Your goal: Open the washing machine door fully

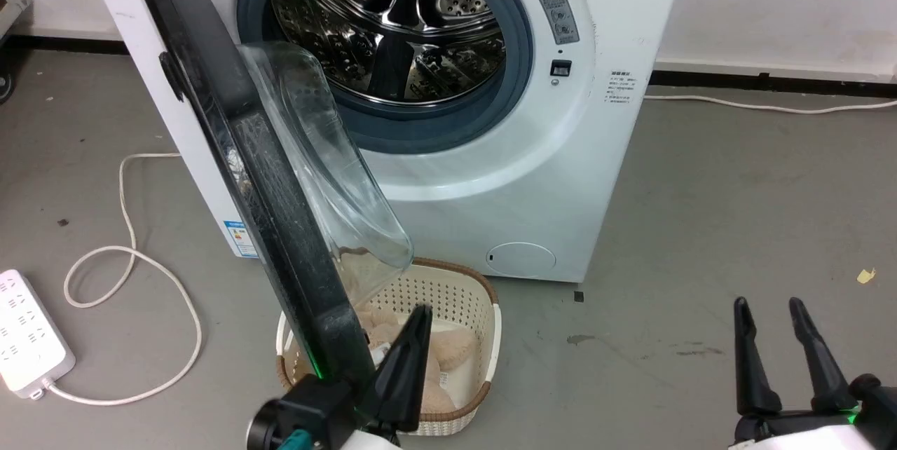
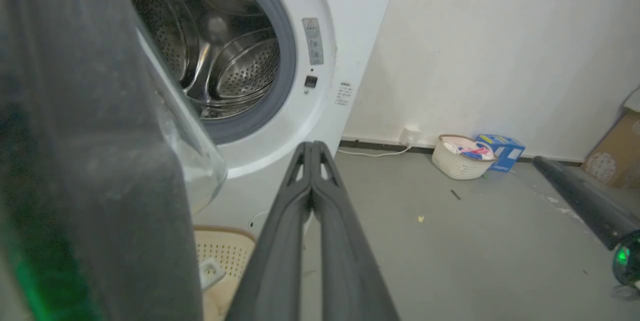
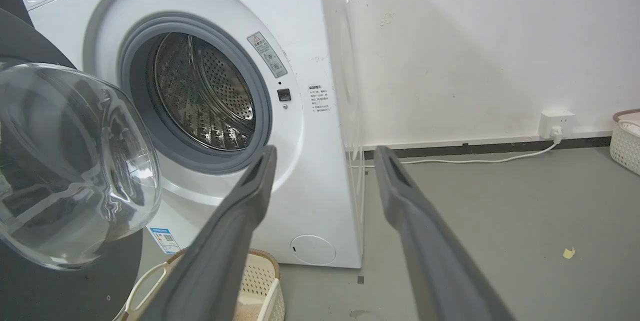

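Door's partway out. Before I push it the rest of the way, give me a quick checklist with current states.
1. Washing machine door fully open: not ok, it stands partway out from the washing machine.
2. Left hand shut for pushing: ok, fingers together.
3. Left hand touching the door's inner side: cannot tell; it is close beside the lower edge.
4. Right hand out of the way: ok, open and well apart from the door.
5. Basket clear of the door's lower edge: cannot tell; it sits right beneath.
6. Floor on the swing side: ok, the white cable and power strip lie flat.
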